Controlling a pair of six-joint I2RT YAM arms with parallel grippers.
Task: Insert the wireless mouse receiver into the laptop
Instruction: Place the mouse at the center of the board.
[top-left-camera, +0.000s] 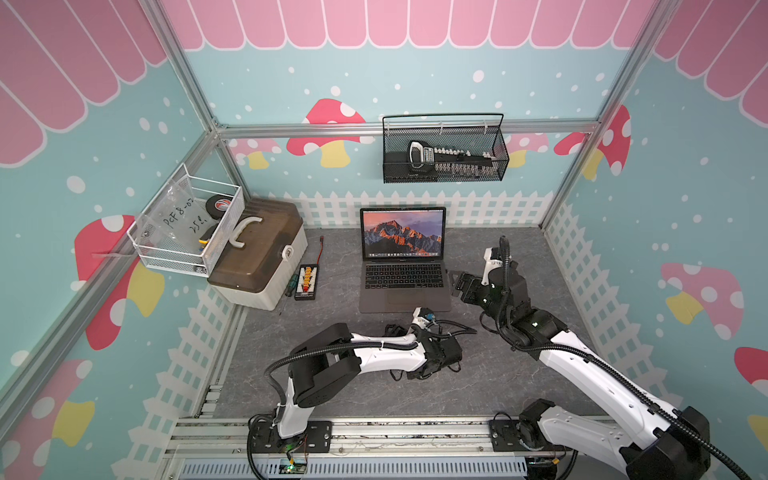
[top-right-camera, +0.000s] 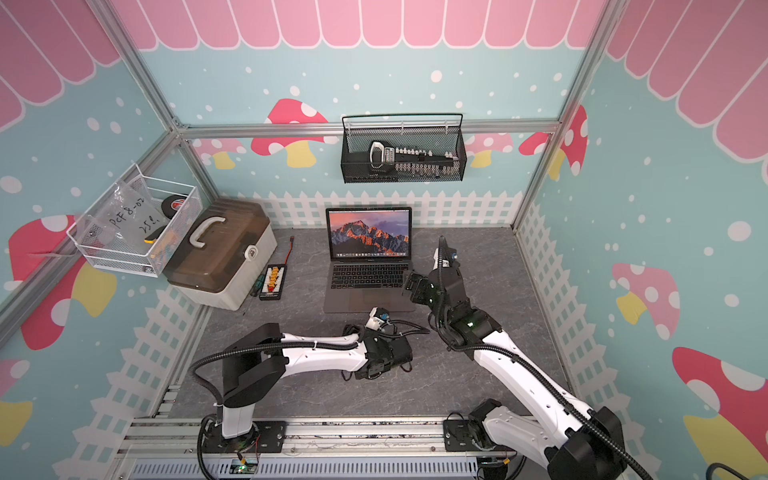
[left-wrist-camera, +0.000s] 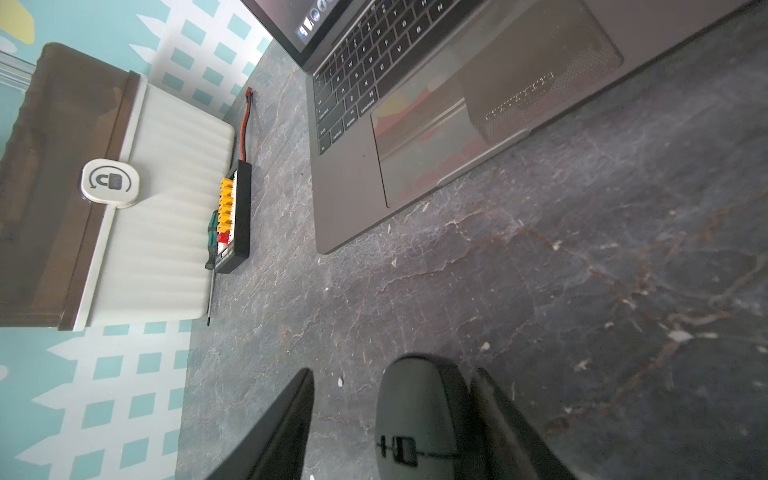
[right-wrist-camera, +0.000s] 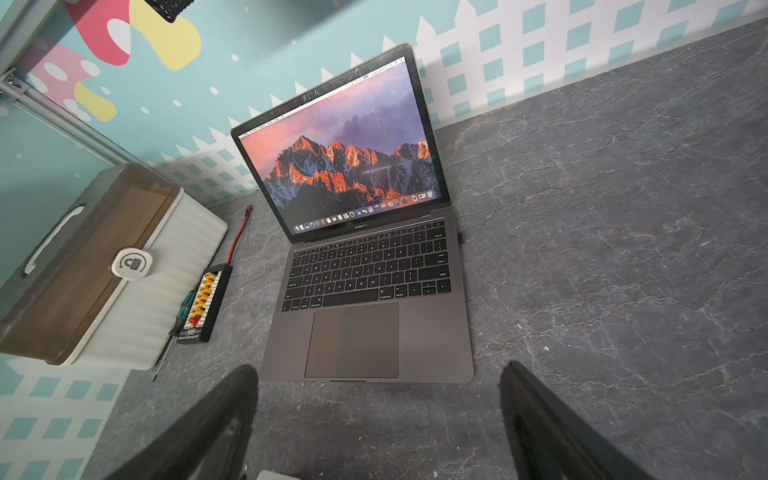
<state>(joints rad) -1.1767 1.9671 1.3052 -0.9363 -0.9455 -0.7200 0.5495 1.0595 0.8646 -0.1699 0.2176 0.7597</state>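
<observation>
The slim dark-grey metal laptop (right-wrist-camera: 432, 332) has a smooth matt shell, matt black keys and a glossy glass screen. The dark grey veined tabletop (right-wrist-camera: 623, 249) under it may be stone or only a stone-print sheet, and has little sheen. The small black oval mouse (left-wrist-camera: 417, 415) is matt plastic. At nine o'clock from the laptop, a cream ribbed plastic box (right-wrist-camera: 137, 316) carries a glossy translucent brown lid (right-wrist-camera: 83, 270). At twelve o'clock hangs a black metal mesh basket (top-left-camera: 397, 141).

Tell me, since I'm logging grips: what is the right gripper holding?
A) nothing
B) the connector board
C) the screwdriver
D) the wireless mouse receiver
A: in the right wrist view the right gripper stands wide open, only the laptop and table showing between its fingers.
</observation>
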